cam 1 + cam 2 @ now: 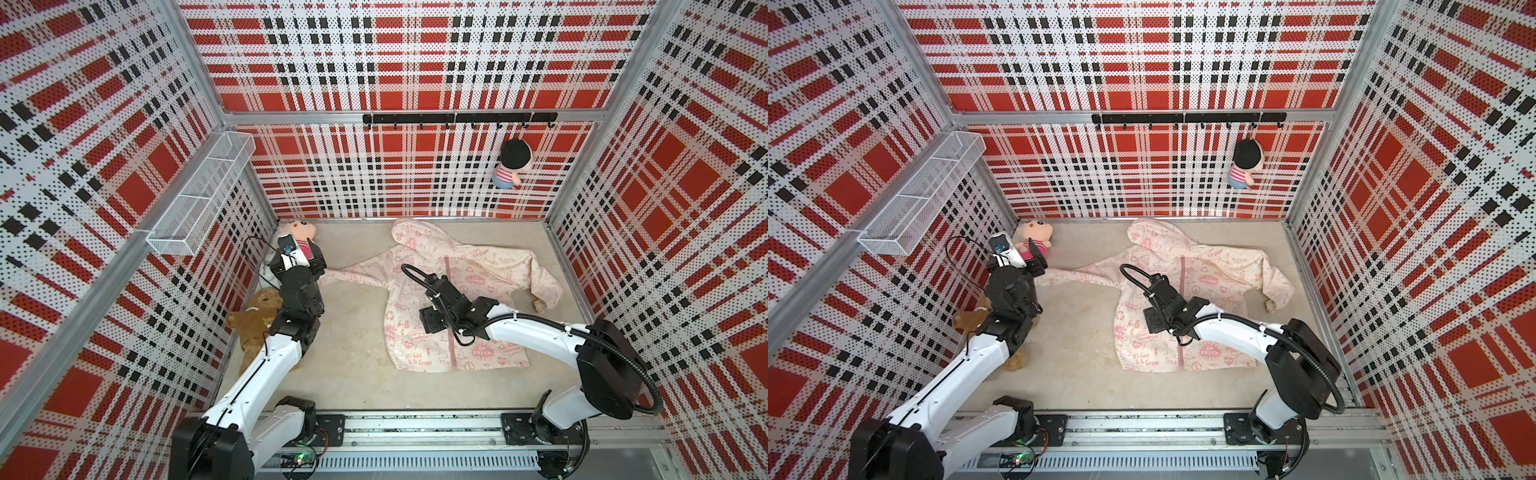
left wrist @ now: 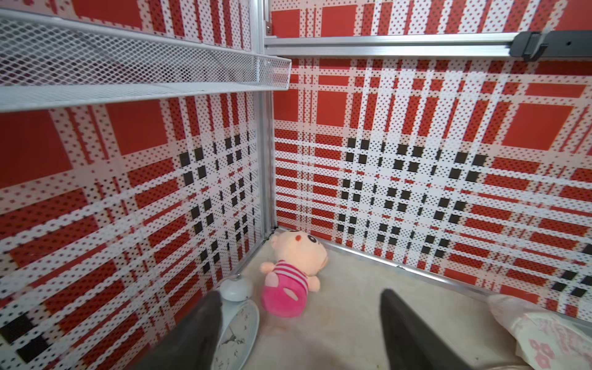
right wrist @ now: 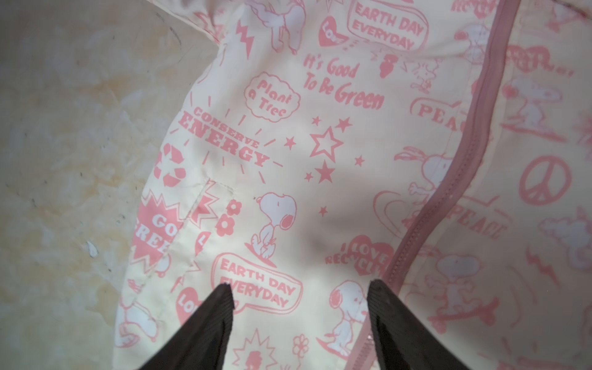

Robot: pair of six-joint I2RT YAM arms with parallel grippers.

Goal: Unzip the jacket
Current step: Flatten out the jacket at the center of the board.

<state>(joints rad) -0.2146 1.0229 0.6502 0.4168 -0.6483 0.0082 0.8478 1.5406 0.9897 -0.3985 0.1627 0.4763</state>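
Fingers [image 3: 205, 336] of the right gripper [image 3: 300, 287] are spread and hold nothing, just above the jacket [image 1: 490, 266]; the left gripper [image 2: 301, 296] is spread and empty too.
The jacket lies flat on the floor [image 1: 357, 374], front up, from centre toward 4 o'clock in both top views, hood at 12, hem at 6, one sleeve out to 9. The pink zipper [image 3: 474, 153] is closed along all that shows, one right fingertip just beside it. Left gripper at 10 o'clock, facing the corner with the plush doll [image 2: 288, 282] and alarm clock [image 2: 238, 320]. Teddy bear [image 1: 249, 324] at 8.
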